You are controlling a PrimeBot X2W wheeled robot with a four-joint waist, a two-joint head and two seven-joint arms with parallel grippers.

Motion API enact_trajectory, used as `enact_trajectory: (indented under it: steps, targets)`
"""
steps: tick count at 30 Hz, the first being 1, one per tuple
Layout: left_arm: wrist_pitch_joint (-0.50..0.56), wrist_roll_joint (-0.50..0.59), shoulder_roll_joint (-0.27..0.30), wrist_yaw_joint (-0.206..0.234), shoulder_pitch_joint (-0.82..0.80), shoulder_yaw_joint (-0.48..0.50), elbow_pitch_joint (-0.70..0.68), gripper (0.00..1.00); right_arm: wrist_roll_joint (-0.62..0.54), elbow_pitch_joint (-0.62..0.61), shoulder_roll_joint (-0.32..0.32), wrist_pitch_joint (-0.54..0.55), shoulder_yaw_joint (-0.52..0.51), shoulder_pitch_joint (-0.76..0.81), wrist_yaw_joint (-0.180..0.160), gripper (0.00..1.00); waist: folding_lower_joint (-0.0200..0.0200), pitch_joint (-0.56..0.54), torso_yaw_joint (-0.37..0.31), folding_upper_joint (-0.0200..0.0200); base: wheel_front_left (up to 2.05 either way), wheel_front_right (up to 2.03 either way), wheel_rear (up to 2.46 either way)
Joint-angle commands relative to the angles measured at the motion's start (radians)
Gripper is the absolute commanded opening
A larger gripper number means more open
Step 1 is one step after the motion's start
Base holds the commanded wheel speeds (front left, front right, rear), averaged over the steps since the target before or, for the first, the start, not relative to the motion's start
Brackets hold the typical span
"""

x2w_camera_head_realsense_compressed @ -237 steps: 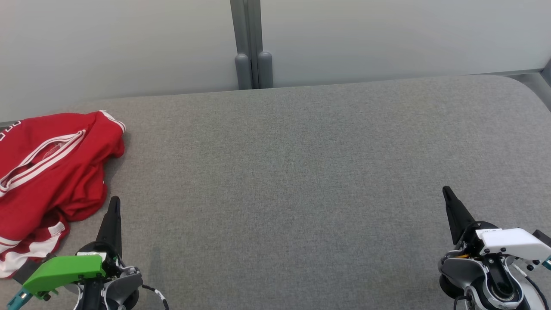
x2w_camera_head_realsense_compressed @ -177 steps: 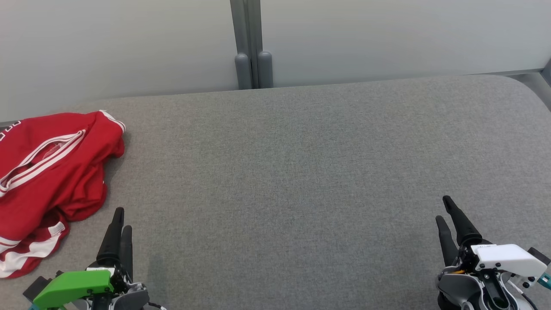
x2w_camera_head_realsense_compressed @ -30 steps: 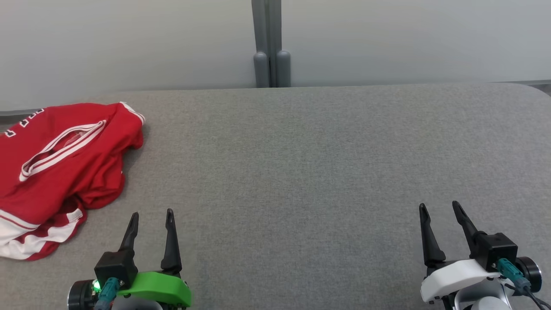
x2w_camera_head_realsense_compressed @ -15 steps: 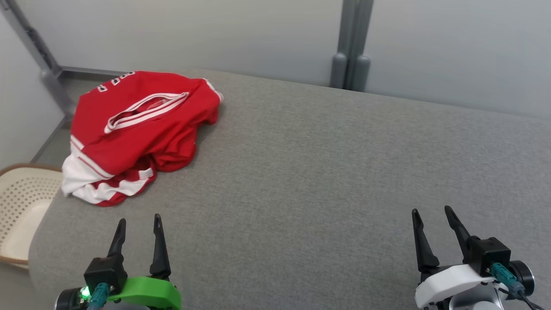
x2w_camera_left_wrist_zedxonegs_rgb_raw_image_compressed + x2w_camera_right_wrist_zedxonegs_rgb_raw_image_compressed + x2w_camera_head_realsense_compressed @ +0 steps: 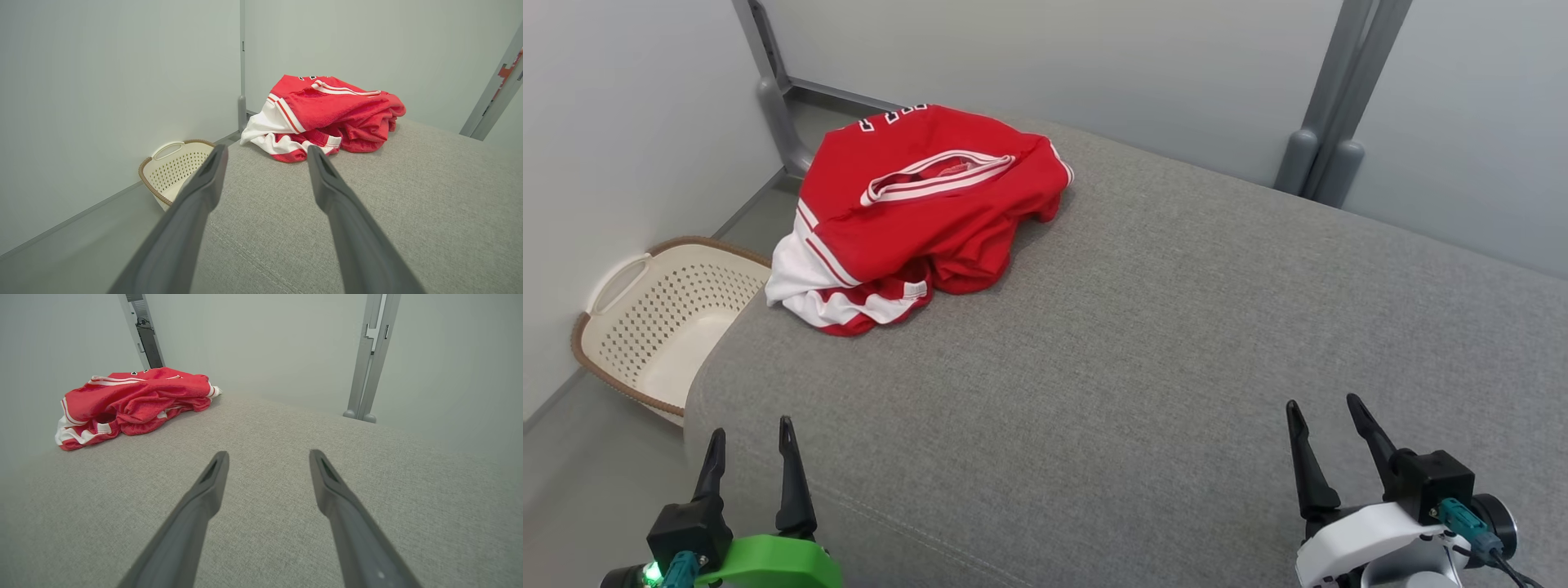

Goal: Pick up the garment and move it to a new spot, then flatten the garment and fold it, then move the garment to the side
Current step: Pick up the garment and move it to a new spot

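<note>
left gripper (image 5: 752, 427): fingers pointing forward, spread, empty | right gripper (image 5: 1322, 403): likewise | garment (image 5: 915, 220): crumpled, well apart

The garment (image 5: 915, 212) is bright red with thin white stripes and a broad white band (white letters at its far edge). The padded surface (image 5: 1176, 343) is flecked grey. The basket (image 5: 686, 286) is cream, hole-patterned and brown-rimmed. The left gripper (image 5: 752, 427) is black on green, the right gripper (image 5: 1321, 402) black on white.
</note>
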Motion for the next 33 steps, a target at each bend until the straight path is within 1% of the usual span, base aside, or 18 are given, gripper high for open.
enact_trajectory:
  steps: [1,5,9,13,17,21,26,30,33]
  targets:
    - [0.0,0.0,0.005,0.0,0.01,0.001,-0.005,1.0,0.009,0.004,-0.005,-0.003,0.001,-0.01,-0.001,1.0,0.0,0.0,0.007,-0.0001,0.0,0.0,0.0]
    - [0.0,-0.007,0.005,-0.01,0.008,-0.002,0.007,1.0,0.02,0.001,-0.005,-0.003,-0.002,-0.001,-0.001,1.0,0.0,-0.005,0.002,-0.0001,0.0,0.0,0.0]
    - [0.001,-0.016,0.004,-0.027,-0.02,0.011,0.045,1.0,0.023,0.001,-0.005,-0.003,0.008,0.003,-0.001,1.0,0.0,-0.001,-0.027,-0.0001,0.0,0.0,0.0]
    - [0.0,-0.015,0.021,-0.053,-0.117,0.022,0.156,1.0,0.003,-0.005,-0.005,-0.003,0.016,-0.009,-0.001,1.0,0.0,0.016,-0.061,-0.0001,0.0,0.0,0.0]
    - [0.018,-0.033,0.044,-0.082,-0.28,0.017,0.315,1.0,-0.028,-0.01,-0.004,-0.003,0.031,-0.025,-0.001,1.0,0.0,0.051,-0.104,-0.0001,0.0,0.0,0.0]
    - [0.077,-0.078,0.07,-0.103,-0.441,0.036,0.456,1.0,-0.062,-0.014,-0.005,-0.003,0.067,-0.055,-0.001,1.0,0.0,0.109,-0.17,-0.0001,0.0,0.0,0.0]
    - [0.116,-0.154,0.105,-0.123,-0.595,0.082,0.565,1.0,-0.12,-0.036,-0.005,-0.003,0.102,-0.102,-0.001,1.0,0.0,0.211,-0.278,-0.0001,0.0,0.0,0.0]
    - [0.116,-0.185,0.149,-0.127,-0.69,0.107,0.634,1.0,-0.165,-0.06,-0.005,-0.003,0.126,-0.132,-0.001,1.0,0.0,0.299,-0.358,-0.0001,0.0,0.0,0.0]
    - [0.124,-0.176,0.199,-0.114,-0.761,0.113,0.671,1.0,-0.18,-0.084,-0.01,-0.003,0.133,-0.148,-0.001,1.0,0.0,0.364,-0.406,-0.0001,0.0,0.0,0.0]
